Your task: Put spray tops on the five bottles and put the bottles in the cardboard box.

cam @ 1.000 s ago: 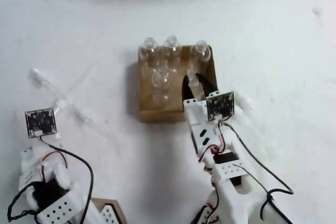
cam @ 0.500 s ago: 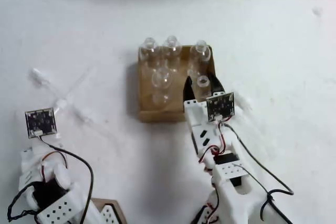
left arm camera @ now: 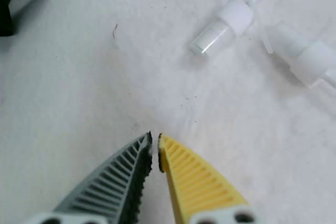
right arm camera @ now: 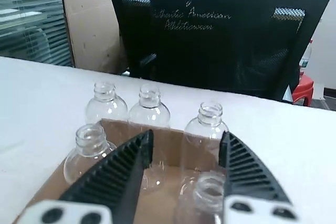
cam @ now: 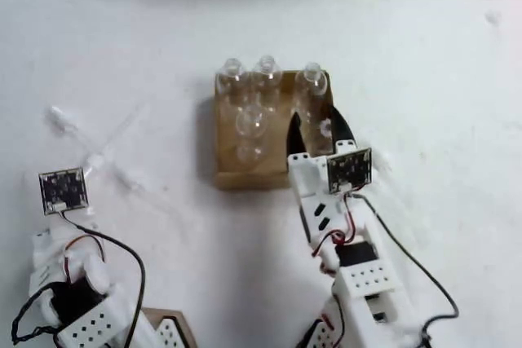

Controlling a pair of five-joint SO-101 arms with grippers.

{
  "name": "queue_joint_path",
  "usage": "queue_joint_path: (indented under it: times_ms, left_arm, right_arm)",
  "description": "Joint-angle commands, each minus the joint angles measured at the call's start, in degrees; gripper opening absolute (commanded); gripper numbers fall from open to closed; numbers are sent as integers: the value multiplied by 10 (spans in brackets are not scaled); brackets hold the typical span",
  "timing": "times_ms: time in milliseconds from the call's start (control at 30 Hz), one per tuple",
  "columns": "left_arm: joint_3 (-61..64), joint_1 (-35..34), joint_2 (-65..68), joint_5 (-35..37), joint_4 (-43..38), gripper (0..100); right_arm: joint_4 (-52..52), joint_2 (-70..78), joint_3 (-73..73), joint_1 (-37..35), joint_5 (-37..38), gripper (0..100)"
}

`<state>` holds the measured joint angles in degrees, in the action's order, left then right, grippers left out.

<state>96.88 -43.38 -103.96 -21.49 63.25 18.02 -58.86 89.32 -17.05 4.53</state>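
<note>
The cardboard box [cam: 224,170] lies mid-table with several clear bottles upright in it, all with bare necks. Three stand along the far side [cam: 232,72] [cam: 266,68] [cam: 311,77], one in the middle [cam: 250,121]. My right gripper [cam: 314,116] [right arm camera: 186,137] is open at the box's near right corner, its black fingers on either side of a bottle [cam: 325,129] [right arm camera: 207,195] standing there. White spray tops [cam: 94,160] [left arm camera: 226,24] lie loose on the table left of the box. My left gripper [left arm camera: 155,141] hangs shut over the cloth near them, holding nothing.
A white cloth [cam: 424,63] covers the table. A second spray top [left arm camera: 310,59] with its tube lies beside the first. A black mesh chair [right arm camera: 226,35] stands behind the table's far edge. A brown corner [cam: 167,315] shows by the left arm's base.
The right gripper stood the tilted bottle upright in the box's near right corner and spread its fingers away from it. The left arm has not moved.
</note>
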Motion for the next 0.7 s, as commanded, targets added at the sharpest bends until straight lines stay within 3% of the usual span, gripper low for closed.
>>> queue_joint_path:
  times_ms: [0, 167, 533, 667]
  left_arm:
    - [-2, 7, -6, -1, 1, 31]
    - [-2, 7, -6, -1, 1, 31]
    - [-2, 7, -6, -1, 1, 31]
    - [-2, 7, -6, -1, 1, 31]
  right_arm:
    - [-231, -158, -71, 31, -5, 217]
    - [-422, -287, -144, 54, -6, 261]
    - [-611, -321, -274, 59, -5, 255]
    - [-662, -321, -276, 108, -5, 235]
